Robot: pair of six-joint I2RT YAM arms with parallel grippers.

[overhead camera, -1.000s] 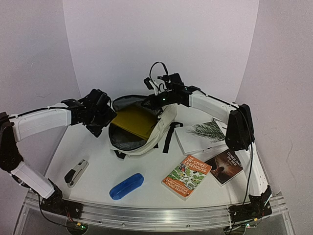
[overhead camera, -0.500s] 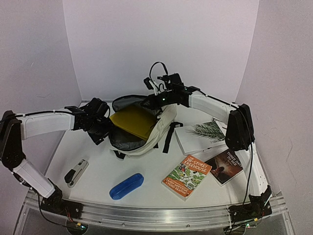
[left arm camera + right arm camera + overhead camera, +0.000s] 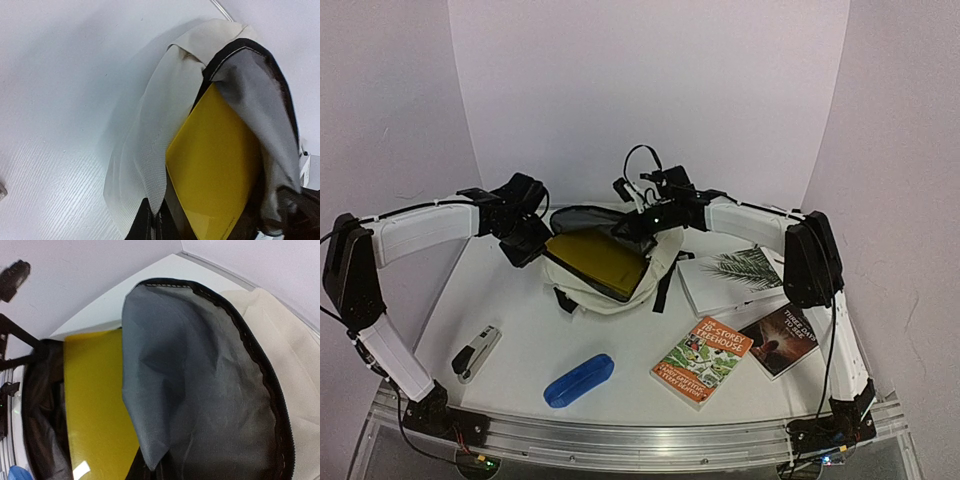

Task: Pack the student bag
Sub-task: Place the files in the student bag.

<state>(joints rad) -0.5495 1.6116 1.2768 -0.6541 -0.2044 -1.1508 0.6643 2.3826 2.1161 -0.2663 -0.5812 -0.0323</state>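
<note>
**So, both arms have a grip on the bag's mouth**

Okay, the student bag (image 3: 620, 290) lies in the middle of the frame in the top view, toward the back of the white counter (image 3: 520, 310). Its mouth is open and faces the upper left. A flat yellow book (image 3: 598, 260) sits in that opening with dark lining around it; how deep it goes I can't tell.

The left arm (image 3: 420, 228) comes in from the left side of the frame. The left jaws are pinched tight on the cream fabric at the left edge of the opening, which the left wrist view shows pretty clearly at its bottom edge. The right arm (image 3: 750, 222) reaches in from the right. The right jaws are clamped on the grey-lined flap at the top of the opening and hold it up off the yellow book.

The other stuff is spread along the lower part of the frame:
- a stapler (image 3: 477, 352) at lower left
- a blue pencil case (image 3: 579, 379) just right of it
- an orange paperback (image 3: 702, 361) at lower right
- a dark book (image 3: 779, 340) touching the paperback's right side
- a white book with a palm leaf cover (image 3: 732, 277) above those two, just beside the bag's black strap (image 3: 665, 280)
</note>
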